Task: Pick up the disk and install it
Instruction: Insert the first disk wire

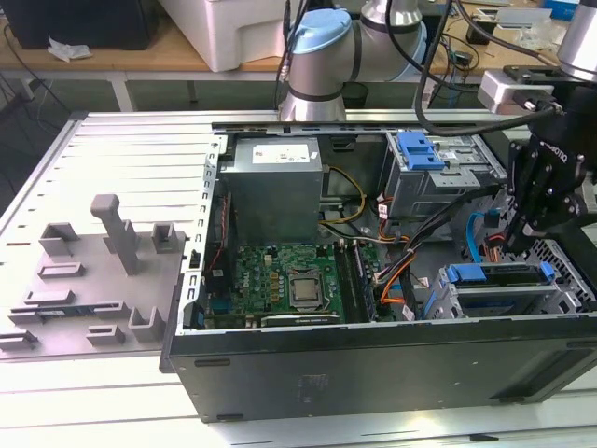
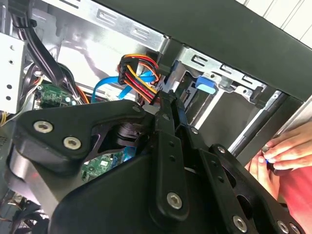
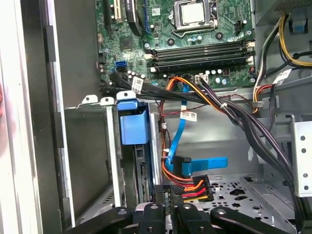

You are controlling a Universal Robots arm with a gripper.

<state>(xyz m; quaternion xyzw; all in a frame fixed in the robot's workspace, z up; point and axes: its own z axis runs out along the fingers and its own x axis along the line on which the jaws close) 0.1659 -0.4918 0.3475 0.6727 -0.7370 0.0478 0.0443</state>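
Disk (image 1: 499, 274): in the exterior view it lies in the drive cage (image 1: 440, 301) at that view's right, apparently installed, with the gripper (image 1: 516, 245) just above one end. First wrist view: its blue carrier (image 3: 132, 127) stands in the bay, but seating depth and connectors are hidden. Second wrist view: the fingers (image 2: 165, 146) are drawn together, nothing visibly between them, and a person's hand (image 2: 282, 151) rests at the case edge.

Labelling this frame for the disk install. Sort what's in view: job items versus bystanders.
Job: disk, at the drive cage; gripper right by it.
Bystanders: grey power supply box; motherboard; grey fixture blocks on the exterior view's left; a hand.
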